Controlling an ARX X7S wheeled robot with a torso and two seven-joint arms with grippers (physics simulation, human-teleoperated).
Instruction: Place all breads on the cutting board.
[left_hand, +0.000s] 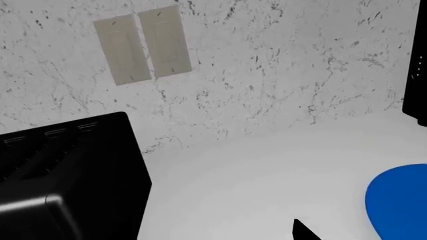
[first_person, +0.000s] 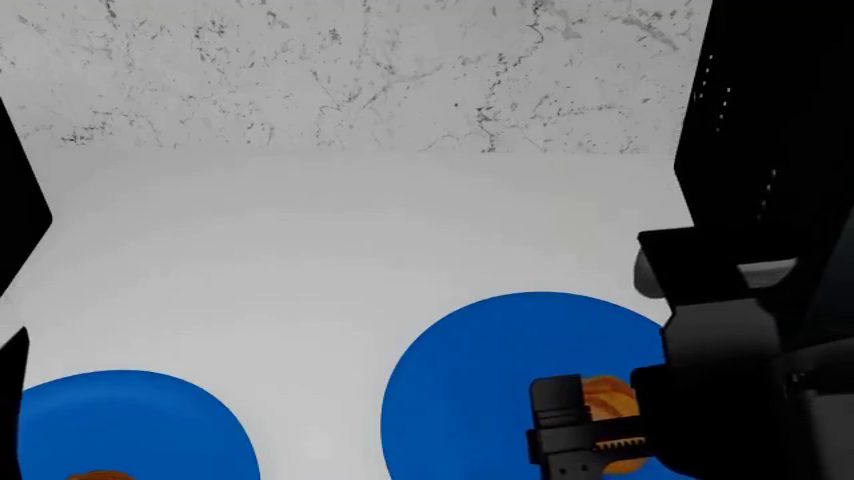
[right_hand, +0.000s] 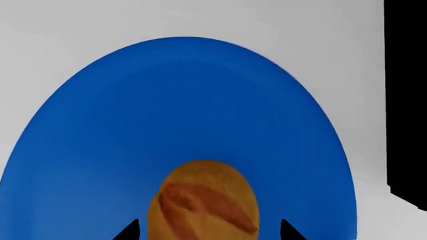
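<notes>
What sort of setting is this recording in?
Probably a simulated kitchen counter: a marble-look backsplash with a wall switch plate, a black toaster, and bread on a blue plate.

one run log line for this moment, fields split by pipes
right gripper: open around bread on blue plate | left gripper: open and empty | cutting board: not in view | phase: grasping

Open counter (first_person: 334, 250) between blue plates (first_person: 507, 380)

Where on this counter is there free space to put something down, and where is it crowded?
Free: the white counter between the marble wall and the two blue plates, and the strip between them. Crowded: the right plate, where the right end effector is at a bread.
</notes>
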